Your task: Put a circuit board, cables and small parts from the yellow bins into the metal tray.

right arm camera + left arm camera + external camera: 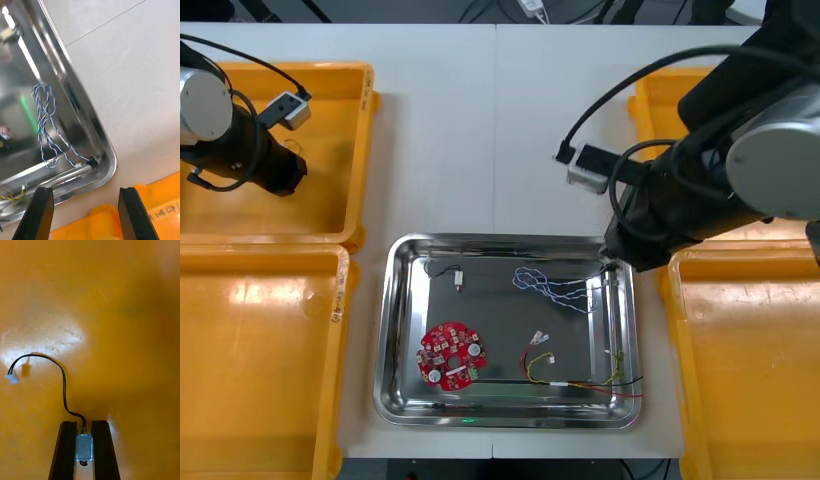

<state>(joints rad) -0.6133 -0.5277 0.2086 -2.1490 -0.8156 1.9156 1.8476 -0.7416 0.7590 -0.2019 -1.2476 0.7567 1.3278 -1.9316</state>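
Note:
My left gripper is shut on a small metal part just above the floor of the far left yellow bin. A black cable with a white plug trails from that part. In the front view the left gripper is inside that bin. My right gripper is open and holds nothing, over the far right corner of the metal tray. The front view shows the right gripper at that same corner. In the tray lie a red circuit board, a twisted blue and white cable, a red and yellow cable and a small metal part on a black cable.
The near left bin and near right bin flank the tray. The far right bin lies partly under my right arm. Bare table stretches beyond the tray. An orange bin rim sits just past my right fingers.

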